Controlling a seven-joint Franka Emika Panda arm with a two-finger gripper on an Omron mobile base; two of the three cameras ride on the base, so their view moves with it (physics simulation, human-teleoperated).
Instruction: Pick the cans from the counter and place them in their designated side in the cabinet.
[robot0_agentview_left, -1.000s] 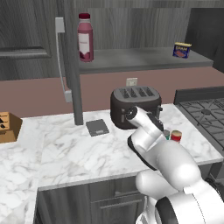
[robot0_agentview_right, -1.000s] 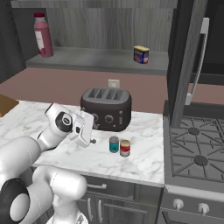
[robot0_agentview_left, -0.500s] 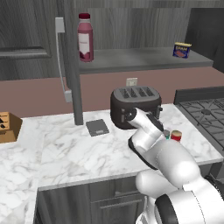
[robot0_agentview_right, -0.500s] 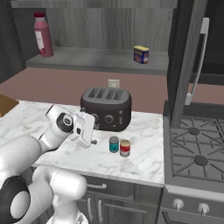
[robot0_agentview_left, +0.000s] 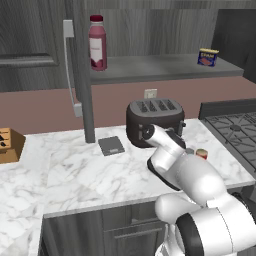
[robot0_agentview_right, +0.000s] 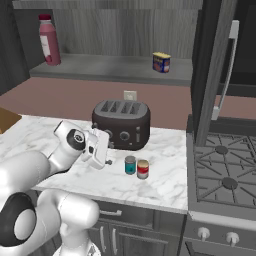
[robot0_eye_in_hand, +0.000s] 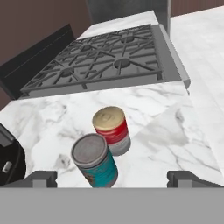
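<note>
Two cans stand side by side on the white marble counter (robot0_agentview_right: 165, 186) in front of the toaster: a teal can (robot0_agentview_right: 130, 164) (robot0_eye_in_hand: 95, 161) and a red can with a white band (robot0_agentview_right: 143, 169) (robot0_agentview_left: 201, 154) (robot0_eye_in_hand: 112, 130). My gripper (robot0_agentview_right: 107, 159) (robot0_eye_in_hand: 114, 177) hovers just left of the teal can, pointing at it, open and empty. In the hand view the teal can is nearest, between the spread fingertips (robot0_eye_in_hand: 42, 177). In the left base view my arm hides most of the teal can. The cabinet shelf (robot0_agentview_left: 165, 69) (robot0_agentview_right: 110, 67) is above, its door (robot0_agentview_left: 80, 75) (robot0_agentview_right: 212, 75) open.
A dark toaster (robot0_agentview_left: 152, 120) (robot0_agentview_right: 121, 124) stands right behind the cans. A gas stove (robot0_agentview_right: 225, 170) (robot0_eye_in_hand: 109, 57) lies to their right. On the shelf are a dark-red bottle (robot0_agentview_left: 97, 42) (robot0_agentview_right: 49, 40) and a blue tin (robot0_agentview_left: 207, 57) (robot0_agentview_right: 161, 62). A small dark square (robot0_agentview_left: 111, 145) and a knife block (robot0_agentview_left: 7, 145) sit further left.
My hand has edged slightly toward the cans. The jaws stay open and the cans have not moved.
</note>
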